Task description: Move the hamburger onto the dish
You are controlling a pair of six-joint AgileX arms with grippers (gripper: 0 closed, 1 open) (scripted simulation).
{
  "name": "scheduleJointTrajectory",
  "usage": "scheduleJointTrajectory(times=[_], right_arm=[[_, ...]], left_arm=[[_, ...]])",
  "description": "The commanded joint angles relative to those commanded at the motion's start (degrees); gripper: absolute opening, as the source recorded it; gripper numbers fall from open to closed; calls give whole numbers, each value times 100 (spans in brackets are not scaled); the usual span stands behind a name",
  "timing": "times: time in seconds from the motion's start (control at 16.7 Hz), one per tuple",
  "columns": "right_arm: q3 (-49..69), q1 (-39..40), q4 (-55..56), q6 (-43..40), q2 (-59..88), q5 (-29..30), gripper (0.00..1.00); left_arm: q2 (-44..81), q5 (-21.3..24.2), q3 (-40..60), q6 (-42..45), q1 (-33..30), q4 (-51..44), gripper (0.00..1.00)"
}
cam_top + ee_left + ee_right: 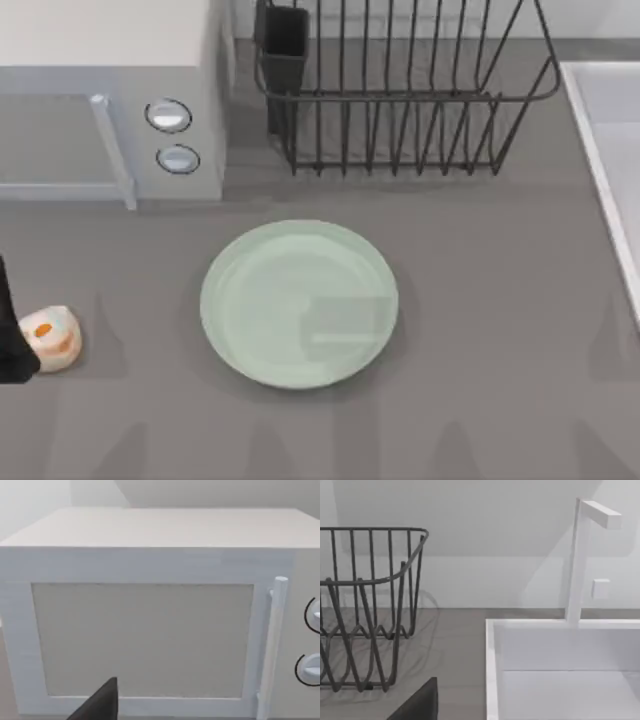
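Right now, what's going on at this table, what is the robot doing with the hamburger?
The hamburger sits on the table at the far left edge of the top view, well apart from the pale green dish in the middle, so the move has not happened. A dark part of the left arm shows right beside the hamburger at that edge. The left wrist camera faces the white microwave. The right wrist camera looks at the black wire dish rack and the white sink.

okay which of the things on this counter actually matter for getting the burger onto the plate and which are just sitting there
Matter for the job:
hamburger, near the table's left edge, beside the left arm
dish, mid-table, nothing on it yet

Just sitting there:
microwave
dish rack
sink with its faucet
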Motion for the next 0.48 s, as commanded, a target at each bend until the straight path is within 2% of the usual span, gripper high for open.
scheduleJointTrajectory(times=[0.24,0.48], right_arm=[[0,0,0,0,0,0,100],[0,0,0,0,0,0,100]], left_arm=[[180,-5,162,168,-2,-128,100],[1274,-3,1025,1059,-40,-813,100]])
